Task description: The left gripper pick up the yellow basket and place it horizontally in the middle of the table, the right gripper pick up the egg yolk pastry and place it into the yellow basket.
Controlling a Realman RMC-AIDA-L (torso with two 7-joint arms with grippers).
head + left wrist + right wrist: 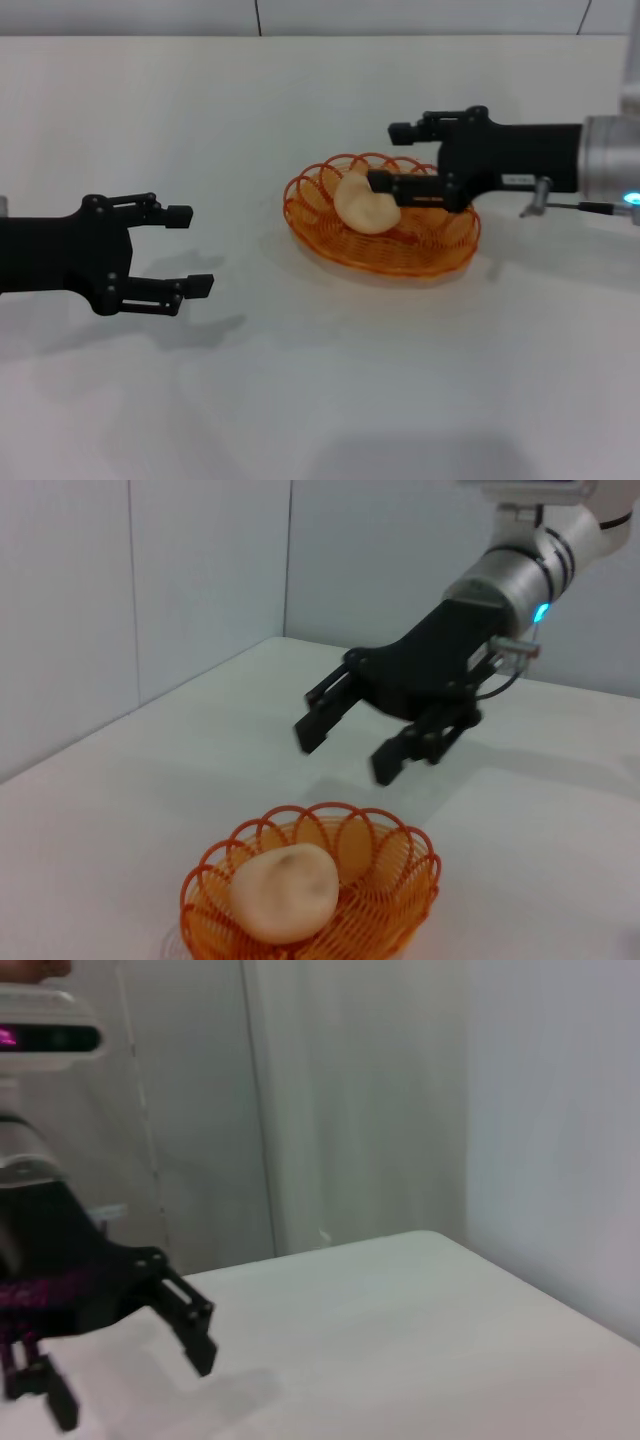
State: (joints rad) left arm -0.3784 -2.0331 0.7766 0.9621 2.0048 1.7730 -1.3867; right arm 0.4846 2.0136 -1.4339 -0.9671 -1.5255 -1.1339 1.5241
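Bare table (330, 400) along the near edge and across the far edge; open passage between left gripper (190, 250) and yellow basket (385, 250). Above the basket, blocked by right gripper (385, 155), fingers spread over the egg yolk pastry (365, 205).

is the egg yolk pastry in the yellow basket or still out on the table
In. The egg yolk pastry rests inside the yellow basket; the right pincer hangs open above it.
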